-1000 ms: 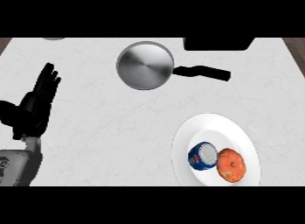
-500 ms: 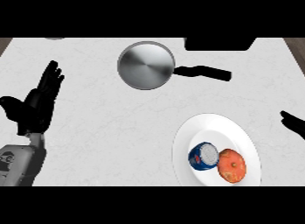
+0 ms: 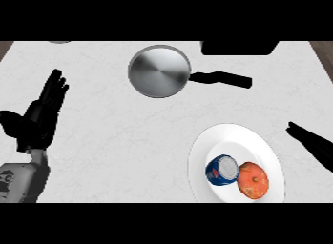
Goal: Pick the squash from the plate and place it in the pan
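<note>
Squash (image 3: 253, 179) is seen lying on the lower right part of the white plate (image 3: 229, 138), orange and round, and is touched by neither hand. A blue can (image 3: 222, 170) with a pale grey top is set just to its left on the same plate; whether the two touch cannot be told. The plate's lower rim is cut off at the view's bottom.

The pan (image 3: 159, 71) is placed well apart from the plate, toward the far side of the white counter (image 3: 127, 143), with its black handle (image 3: 223, 78) pointed to the right. Beyond the handle a black block (image 3: 239, 46) is shown only in part, clipped at the top, and what it is cannot be made out.

The left hand (image 3: 38, 119) is held open at the view's left, fingers straight and up, at rest, with nothing in it. The right hand (image 3: 322, 148) is seen only in part at the right edge, as a dark outline. Its fingers are stretched out straight, near the plate's upper right rim but apart from it, and nothing is held.
</note>
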